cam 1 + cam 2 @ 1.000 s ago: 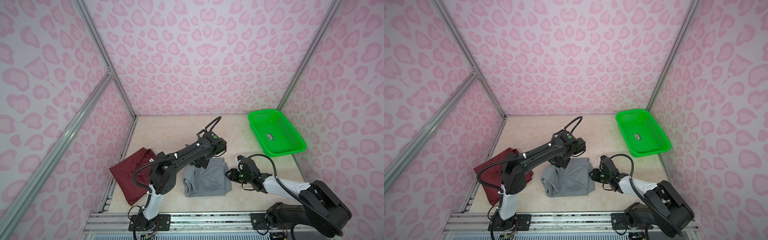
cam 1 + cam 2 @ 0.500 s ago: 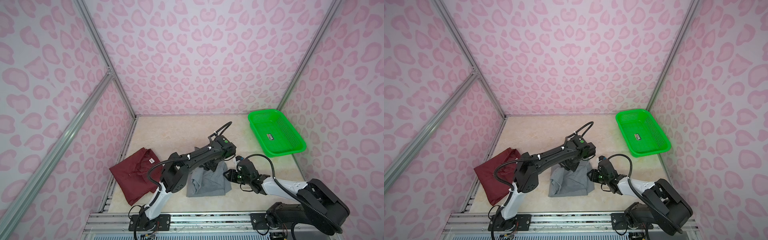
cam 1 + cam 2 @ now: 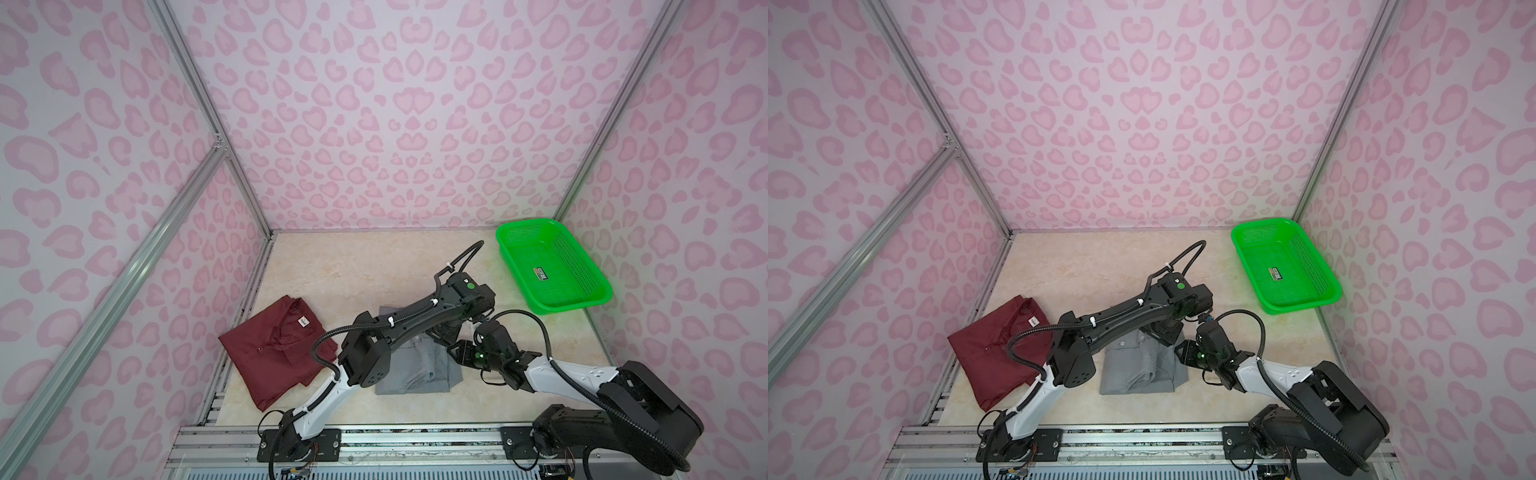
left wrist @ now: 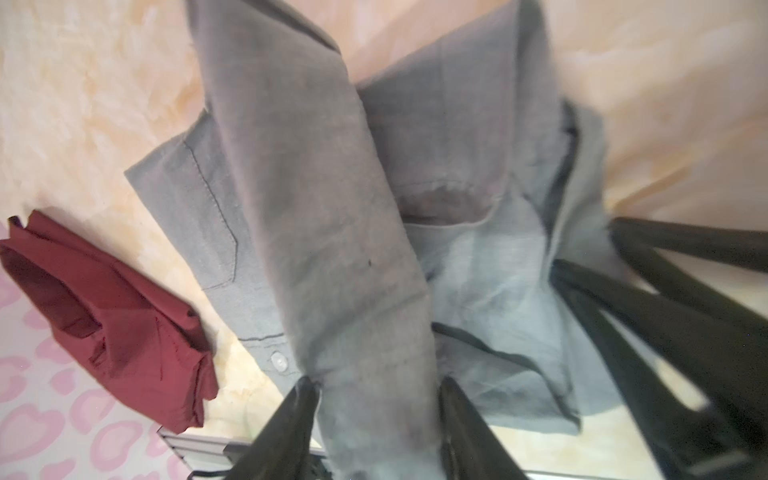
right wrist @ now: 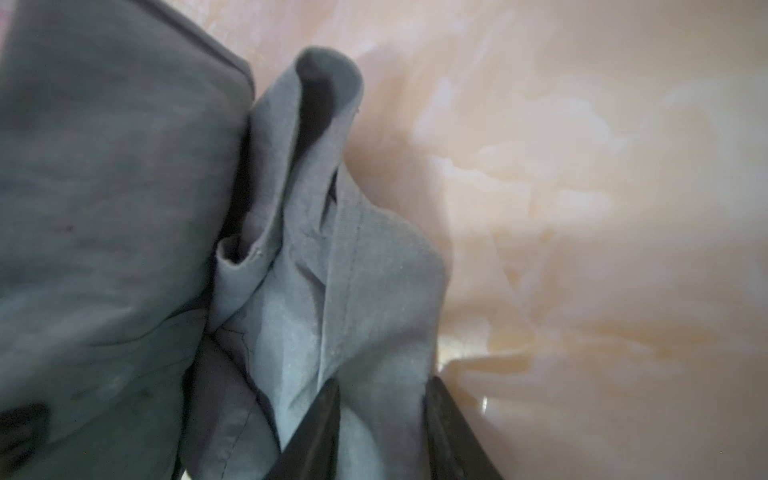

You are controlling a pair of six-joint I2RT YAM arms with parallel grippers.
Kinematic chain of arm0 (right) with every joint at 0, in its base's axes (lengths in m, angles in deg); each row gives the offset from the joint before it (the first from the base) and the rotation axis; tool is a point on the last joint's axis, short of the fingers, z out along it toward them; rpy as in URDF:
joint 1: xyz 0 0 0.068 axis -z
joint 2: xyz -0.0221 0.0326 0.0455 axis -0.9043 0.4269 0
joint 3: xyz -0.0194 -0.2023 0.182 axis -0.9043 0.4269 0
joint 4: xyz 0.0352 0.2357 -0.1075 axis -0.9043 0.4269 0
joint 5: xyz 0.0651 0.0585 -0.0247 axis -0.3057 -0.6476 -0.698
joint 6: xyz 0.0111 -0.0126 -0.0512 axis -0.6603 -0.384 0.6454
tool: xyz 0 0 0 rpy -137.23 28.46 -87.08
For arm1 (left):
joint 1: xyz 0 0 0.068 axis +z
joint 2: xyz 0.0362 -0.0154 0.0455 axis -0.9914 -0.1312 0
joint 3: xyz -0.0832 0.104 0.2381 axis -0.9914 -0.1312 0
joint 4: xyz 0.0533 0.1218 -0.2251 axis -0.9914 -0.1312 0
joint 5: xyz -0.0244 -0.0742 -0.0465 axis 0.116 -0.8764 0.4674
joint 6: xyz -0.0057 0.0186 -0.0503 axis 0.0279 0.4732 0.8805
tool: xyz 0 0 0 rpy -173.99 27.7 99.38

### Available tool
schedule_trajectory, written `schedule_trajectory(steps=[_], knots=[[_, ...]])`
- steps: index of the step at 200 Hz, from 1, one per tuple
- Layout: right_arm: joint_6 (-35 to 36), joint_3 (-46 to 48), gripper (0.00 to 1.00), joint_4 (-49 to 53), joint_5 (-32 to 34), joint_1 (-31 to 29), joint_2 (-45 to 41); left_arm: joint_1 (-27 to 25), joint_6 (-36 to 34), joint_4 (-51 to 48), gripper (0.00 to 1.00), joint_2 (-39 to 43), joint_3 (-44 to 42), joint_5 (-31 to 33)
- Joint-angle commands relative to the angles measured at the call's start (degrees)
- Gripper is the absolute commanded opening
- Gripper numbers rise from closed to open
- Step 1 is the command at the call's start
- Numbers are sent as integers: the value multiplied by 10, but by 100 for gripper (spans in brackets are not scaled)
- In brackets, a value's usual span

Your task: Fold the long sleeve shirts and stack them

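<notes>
Grey shirt [image 3: 411,376] fills the jaws of the left end effector [image 4: 378,388], grip unclear; right end effector [image 5: 380,388] is part open over its edge.

grey shirt [image 3: 415,380] partly hidden, basket label [image 3: 541,273] seemingly illegible
</notes>
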State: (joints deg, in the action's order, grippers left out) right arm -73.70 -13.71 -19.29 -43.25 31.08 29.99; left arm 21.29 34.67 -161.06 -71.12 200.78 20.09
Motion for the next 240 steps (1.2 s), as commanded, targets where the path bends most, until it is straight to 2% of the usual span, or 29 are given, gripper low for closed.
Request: schedule_trajectory(steps=[1, 10, 14, 18, 43, 58, 91, 106, 132, 149, 166, 198, 222, 240], knots=[[-3, 5, 37, 64, 12, 1, -18, -1, 18, -14, 59, 7, 45, -16], [-1, 3, 37, 79, 15, 1, -34, 0, 21, -13, 62, 16, 66, -20], [-1, 2, 38, 86, 16, 1, -43, -1, 23, -11, 69, 20, 73, -24], [0, 0, 38, 94, 18, 1, -52, 0, 24, -8, 70, 26, 77, -27], [12, -17, 44, 151, 31, 1, -112, -1, 37, 14, 71, 77, 77, -31], [18, -26, 48, 171, 33, 1, -153, -1, 41, 16, 72, 119, 63, 3], [33, -33, 63, 152, 13, 0, -223, 9, 38, 67, 76, 244, -95, 62], [56, -62, 64, 151, -8, -1, -219, 16, 33, 116, 76, 301, -192, 74], [31, -112, 49, 112, -65, -4, -151, 42, 46, 211, 77, 402, -355, 73], [36, -174, 32, 119, -78, -31, -78, 58, 48, 307, 76, 469, -473, 33], [54, -228, 28, 132, -67, -58, -13, 68, 58, 372, 75, 503, -560, 4], [38, -284, 19, 119, -79, -38, 112, 69, 63, 417, 75, 478, -621, -10], [39, -290, 17, 94, -89, -2, 175, 69, 55, 427, 75, 434, -622, -4], [52, -283, 18, 92, -71, 24, 199, 68, 54, 451, 74, 405, -625, -17]])
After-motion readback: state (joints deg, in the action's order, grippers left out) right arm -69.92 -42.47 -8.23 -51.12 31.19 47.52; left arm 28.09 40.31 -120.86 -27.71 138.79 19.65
